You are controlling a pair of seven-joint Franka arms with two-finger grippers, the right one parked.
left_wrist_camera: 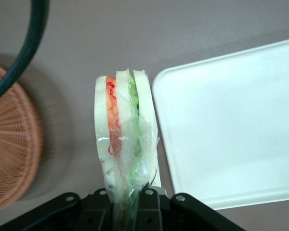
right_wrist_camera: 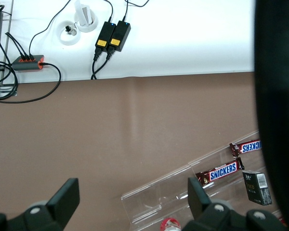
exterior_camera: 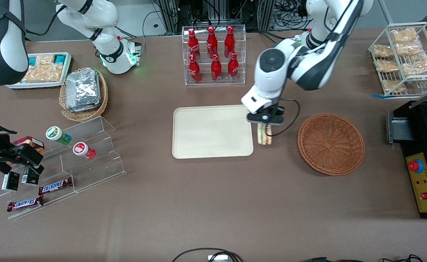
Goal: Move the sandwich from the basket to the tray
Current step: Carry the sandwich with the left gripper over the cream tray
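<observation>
I see the end effector [exterior_camera: 265, 128] holding the sandwich [exterior_camera: 264, 137] above the table [exterior_camera: 206, 203], between the tray [exterior_camera: 212, 131] and the basket [exterior_camera: 331, 143], just beside the tray's rim.

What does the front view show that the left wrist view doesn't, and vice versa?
Front only: the gripper above bare table between basket and tray, not yet over the tray; the basket is empty; cola bottles stand farther from the camera than the tray.
Left wrist only: the sandwich layers close up, orange, red and green, in clear wrap.
Both: sandwich clamped in the gripper, tray bare.
</observation>
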